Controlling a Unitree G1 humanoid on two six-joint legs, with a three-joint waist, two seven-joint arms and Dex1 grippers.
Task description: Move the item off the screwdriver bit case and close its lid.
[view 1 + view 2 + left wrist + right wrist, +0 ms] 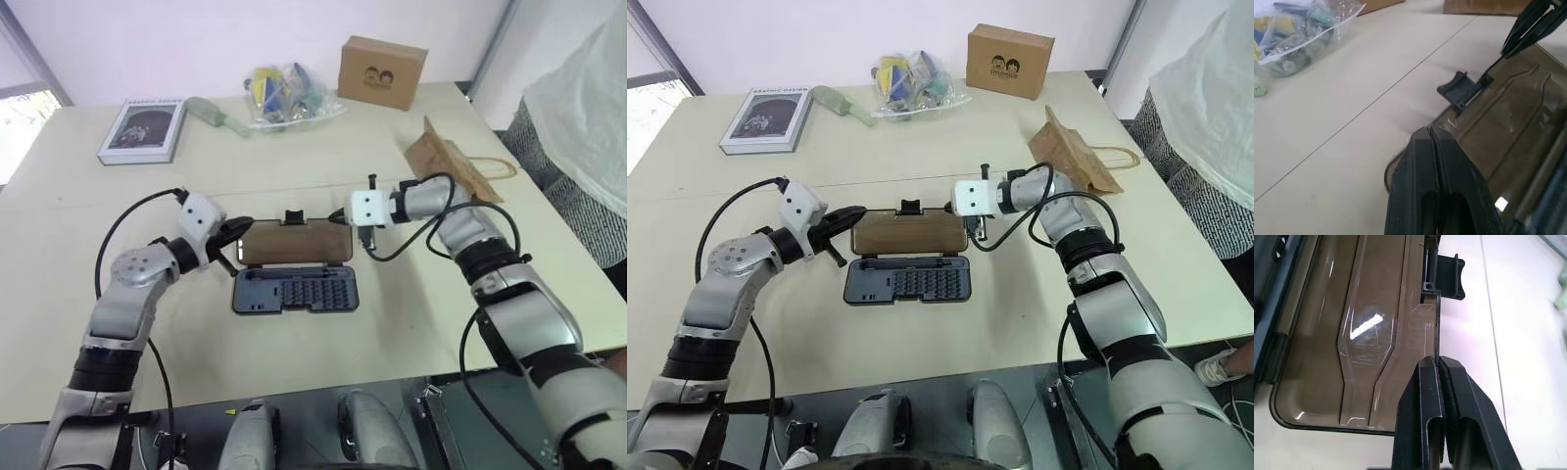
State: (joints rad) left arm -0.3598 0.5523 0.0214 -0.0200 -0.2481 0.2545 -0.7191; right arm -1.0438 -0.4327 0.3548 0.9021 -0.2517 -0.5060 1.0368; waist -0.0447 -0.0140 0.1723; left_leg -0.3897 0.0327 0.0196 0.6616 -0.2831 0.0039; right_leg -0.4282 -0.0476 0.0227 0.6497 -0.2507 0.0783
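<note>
Right wrist view shows my right fingers pinched on the lid edge, the tray mostly cut off.

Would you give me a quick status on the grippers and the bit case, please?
Left gripper shut at lid's corner; right gripper shut on lid's far edge. Case open flat. Paper bag already aside; nothing blocking.

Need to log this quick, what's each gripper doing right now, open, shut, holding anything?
Left gripper: shut, empty, at the lid's corner.
Right gripper: shut, pinching the lid's far long edge near the latch clip.
</note>
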